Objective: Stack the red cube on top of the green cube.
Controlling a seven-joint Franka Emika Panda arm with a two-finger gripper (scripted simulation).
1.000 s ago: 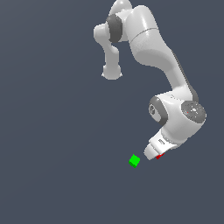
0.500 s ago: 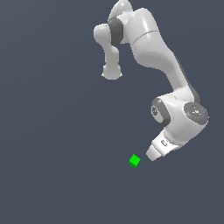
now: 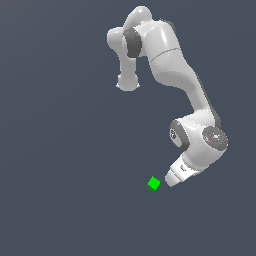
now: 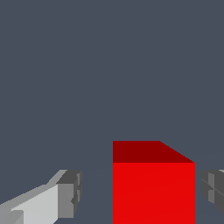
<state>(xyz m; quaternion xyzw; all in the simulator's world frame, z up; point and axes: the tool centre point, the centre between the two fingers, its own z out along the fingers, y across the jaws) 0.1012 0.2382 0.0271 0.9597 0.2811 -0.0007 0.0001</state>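
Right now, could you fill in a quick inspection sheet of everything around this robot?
Surface: plain dark grey floor, unmarked.
Job's things: green cube sits alone beside the arm's end; red cube lies between the pincer's fingers, hidden in the exterior view.
Clutter: nothing seen.
Pincer: pincer open, gaps showing on both sides of the red cube, not touching it.
Cables: nothing seen.
Surroundings: only the white arm.
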